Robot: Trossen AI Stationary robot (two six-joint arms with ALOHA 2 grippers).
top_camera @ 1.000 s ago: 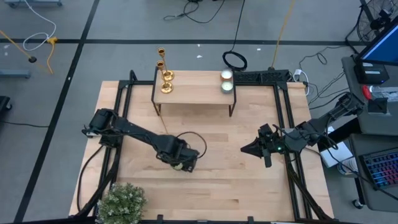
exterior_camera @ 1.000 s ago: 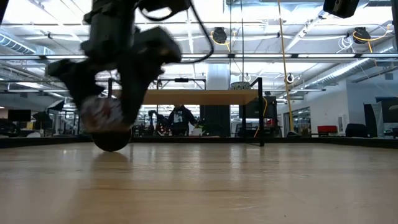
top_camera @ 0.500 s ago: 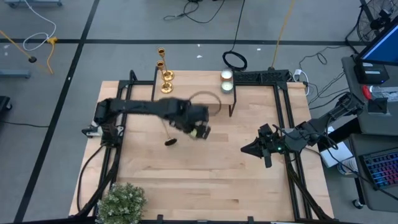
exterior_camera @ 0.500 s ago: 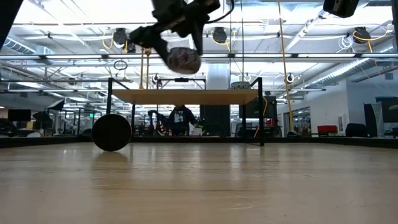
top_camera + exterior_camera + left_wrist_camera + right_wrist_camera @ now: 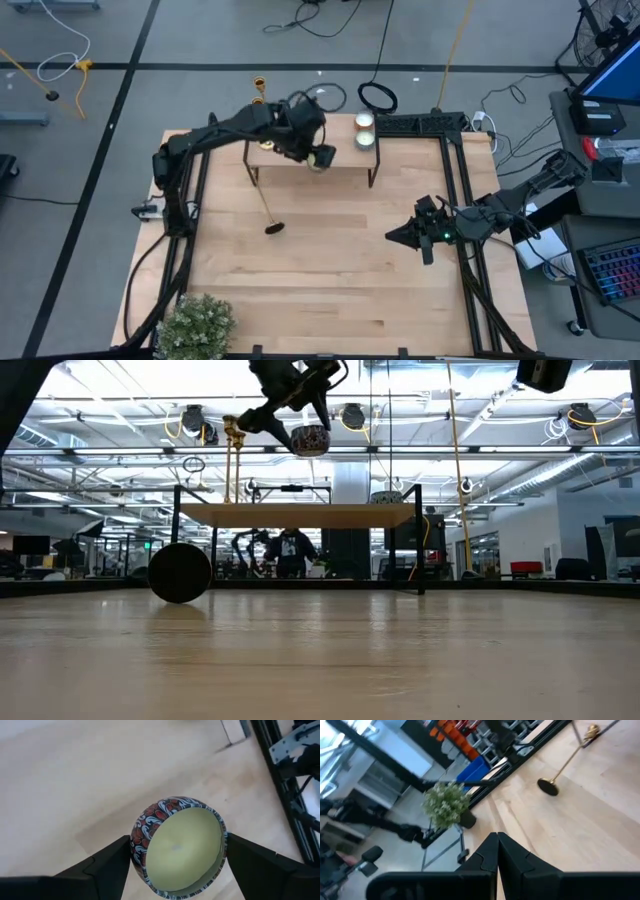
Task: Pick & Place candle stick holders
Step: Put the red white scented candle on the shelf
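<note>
2 dark arms (image 5: 215, 137), black cables looped, wedge-shaped matte pincer fingers (image 5: 100, 867).

Grey floor (image 5: 100, 110) is surrounding the pale wooden worktop (image 5: 330, 270), with cables (image 5: 60, 60) trailing at 10 o'clock and a keyboard (image 5: 612, 270) sitting at 4 o'clock. Beyond the worktop, ceiling lights (image 5: 120, 380) are glowing over an open hall where a person (image 5: 290, 550) is standing.

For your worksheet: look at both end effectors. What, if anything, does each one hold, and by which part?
The left end effector holds a patterned candle tin, fingers on opposite sides of its round wall. The right end effector is shut and holds nothing.
</note>
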